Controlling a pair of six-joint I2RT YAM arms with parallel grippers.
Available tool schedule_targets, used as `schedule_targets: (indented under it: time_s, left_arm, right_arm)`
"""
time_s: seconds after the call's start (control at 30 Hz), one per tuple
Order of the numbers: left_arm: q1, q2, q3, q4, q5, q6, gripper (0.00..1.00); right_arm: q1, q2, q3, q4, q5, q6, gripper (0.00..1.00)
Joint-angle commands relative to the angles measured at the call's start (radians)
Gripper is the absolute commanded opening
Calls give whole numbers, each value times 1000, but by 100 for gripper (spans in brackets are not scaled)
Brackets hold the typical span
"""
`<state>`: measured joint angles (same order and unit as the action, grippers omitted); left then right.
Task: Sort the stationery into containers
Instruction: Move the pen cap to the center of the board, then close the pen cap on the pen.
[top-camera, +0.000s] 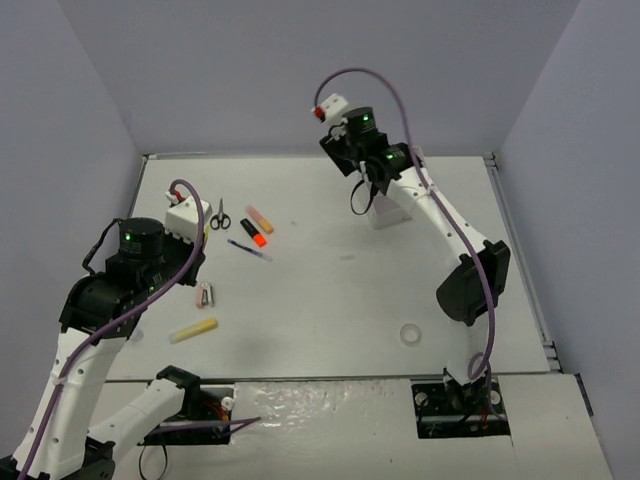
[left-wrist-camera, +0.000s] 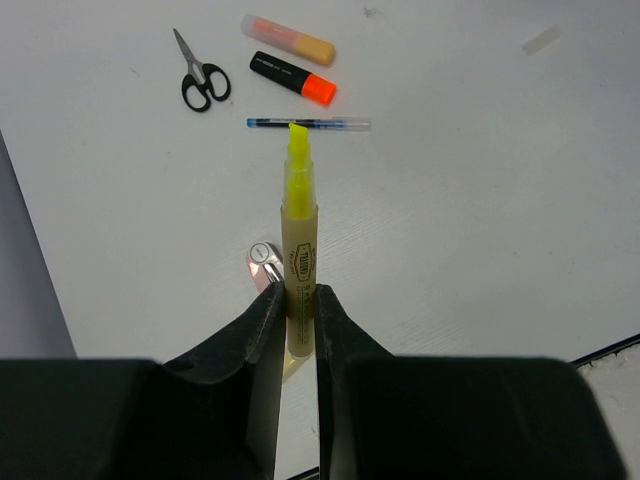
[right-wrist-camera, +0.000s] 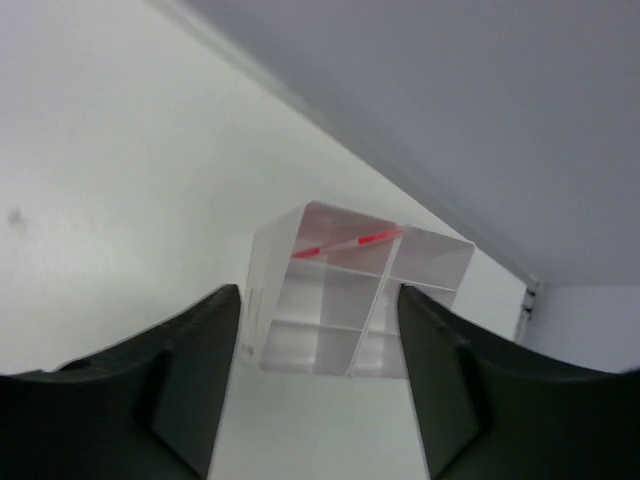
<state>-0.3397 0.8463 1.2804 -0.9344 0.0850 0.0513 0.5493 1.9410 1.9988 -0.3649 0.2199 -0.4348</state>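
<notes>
My left gripper (left-wrist-camera: 298, 295) is shut on a yellow highlighter (left-wrist-camera: 300, 220) and holds it above the table, tip pointing away. In the top view its fingers are hidden under the wrist (top-camera: 185, 262). Beyond it lie a blue pen (left-wrist-camera: 308, 124), an orange-black highlighter (left-wrist-camera: 292, 78), a peach highlighter (left-wrist-camera: 288, 40) and black scissors (left-wrist-camera: 200, 80). My right gripper (right-wrist-camera: 318, 300) is open and empty above the white organiser box (right-wrist-camera: 262, 290), which has a pink pen (right-wrist-camera: 345, 243) across its far compartment. The box is partly hidden by the arm in the top view (top-camera: 388, 214).
A second yellow highlighter (top-camera: 193, 330) lies near the left front. A small pink and silver item (left-wrist-camera: 262, 262) lies just under the held highlighter. A white tape ring (top-camera: 410, 333) sits at the right front. Grey walls enclose the table.
</notes>
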Motion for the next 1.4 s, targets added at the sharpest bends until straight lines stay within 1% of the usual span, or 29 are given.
schedule_targets:
  time_s: [0.0,0.03,0.1,0.13,0.17,0.2,0.27,0.3,0.33,0.37,0.4,0.43,0.47,0.5,0.53,0.57,0.6,0.63,0.67,0.7,0.77,0.8,0.9,0.97,1.0,1.07,1.2,1.37]
  left_arm:
    - [6,42,61,66,1,9,0]
    - [7,51,69,65,4,12,0]
    - [7,69,85,66,12,22,0]
    - [7,70,85,66,12,23,0]
    - [7,82,93,73,15,32,0]
    - [7,93,96,78,16,44,0]
    - [8,110,100,92,17,56,0]
    - [8,118,102,101,19,58,0]
    - [8,127,103,103,21,58,0]
    - [9,139,104,104,23,58,0]
    - [9,154,105,106,28,57,0]
    - [8,165,105,103,30,53,0]
    - [8,181,99,96,28,43,0]
    - [8,192,88,93,26,25,0]
    - [8,199,82,91,25,15,0]
    - [8,203,68,92,23,1,0]
    - [8,205,50,98,23,-16,0]
    - [8,202,41,109,27,-20,0]
    - [8,192,23,129,30,-24,0]
    - [8,181,6,140,32,-26,0]
    - [9,151,-34,184,31,-30,0]
    - [10,143,-45,205,29,-31,0]
    - [10,111,-82,234,19,-29,0]
    - [10,93,-109,248,11,-25,0]
    - [10,86,-120,251,13,-22,0]
    - [10,60,-144,260,15,-22,0]
    - [10,35,-176,263,10,-19,0]
    - [9,31,-181,264,2,21,0]
  right_arm:
    - [-150,12,112,161,-7,414,89]
    - [-158,17,113,189,-20,426,98]
    - [-169,29,118,231,-41,443,100]
    - [-174,32,118,232,-45,483,100]
    - [-185,35,121,249,-42,564,100]
    - [-199,33,119,269,-73,610,100]
    - [-241,30,116,307,-197,710,100]
    - [-274,29,112,327,-297,792,100]
    - [-305,28,109,343,-382,829,100]
    - [-316,24,107,352,-419,862,99]
    - [-340,19,105,343,-492,936,97]
    - [-341,0,93,304,-486,983,91]
    - [-327,-41,58,241,-434,1045,88]
    - [-312,-80,-32,207,-387,1123,86]
    - [-298,-122,-88,197,-344,1161,86]
    - [-280,-179,-195,190,-290,1211,85]
    - [-265,-241,-335,181,-231,1298,84]
    - [-257,-293,-387,169,-183,1389,82]
    - [-250,-338,-477,132,-157,1509,79]
    - [-244,-370,-553,104,-145,1607,76]
    - [-209,-410,-703,91,-183,1760,67]
    - [-166,-417,-733,88,-189,1798,66]
    - [-42,-409,-771,29,-130,1942,67]
    - [-18,-385,-785,-8,-135,2034,65]
    - [-5,-373,-789,-18,-143,2064,62]
    - [12,-336,-783,-45,-156,2119,61]
    - [21,-240,-761,-55,-167,2170,60]
    - [0,-156,-765,-58,-150,2184,56]
